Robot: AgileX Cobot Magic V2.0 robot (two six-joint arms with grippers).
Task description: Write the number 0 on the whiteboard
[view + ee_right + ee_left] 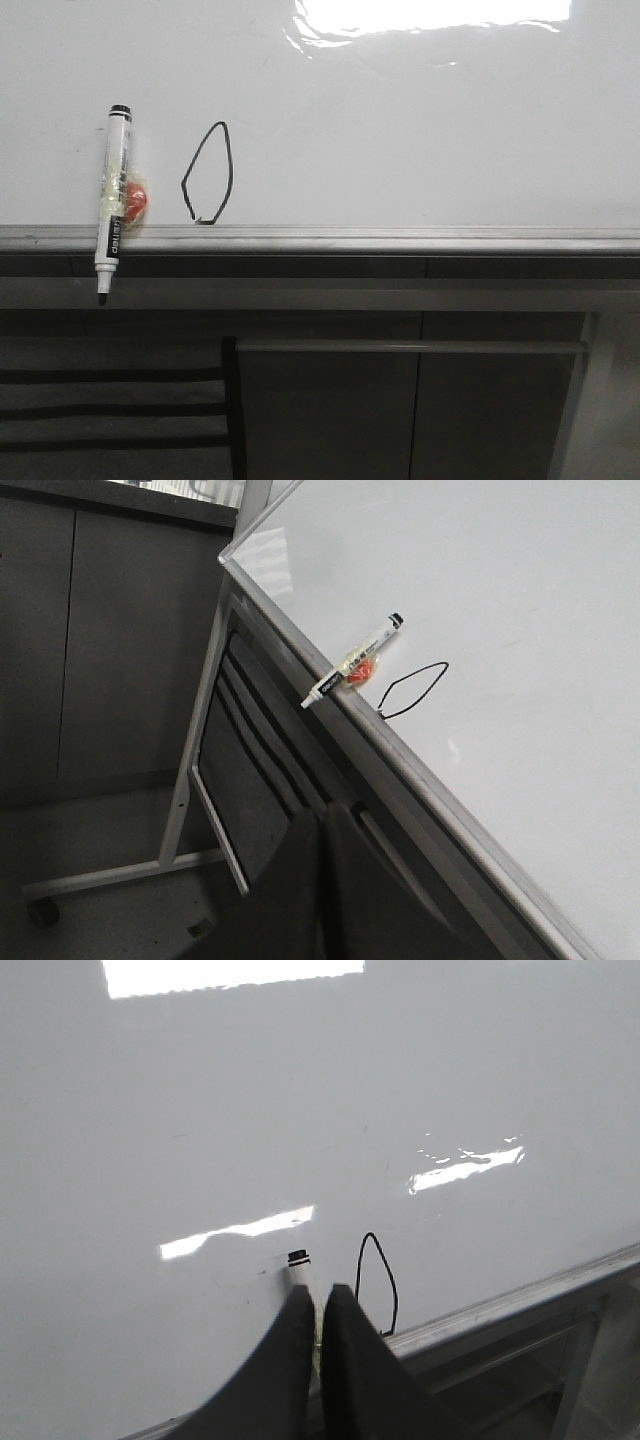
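The number 0 (231, 175) is a thin black loop low on the whiteboard (420, 130), just above its grey rail (400, 240). Left of it a white marker (112, 200) with a black cap hangs upright on the board, its tip below the rail and a red-orange lump (134, 198) taped at its middle. No gripper shows in the front view. My left gripper (320, 1295) is shut and holds nothing; the marker (300, 1265) and the number 0 (392, 1285) show beyond its fingers. My right gripper (322, 818) is shut, low beside the board's stand, far from the marker (355, 663).
Grey cabinet panels (330, 410) stand under the rail, with a dark slatted frame (110, 405) at the lower left. The right wrist view shows the board's metal stand leg (185, 780) and a caster (40, 910) on the floor.
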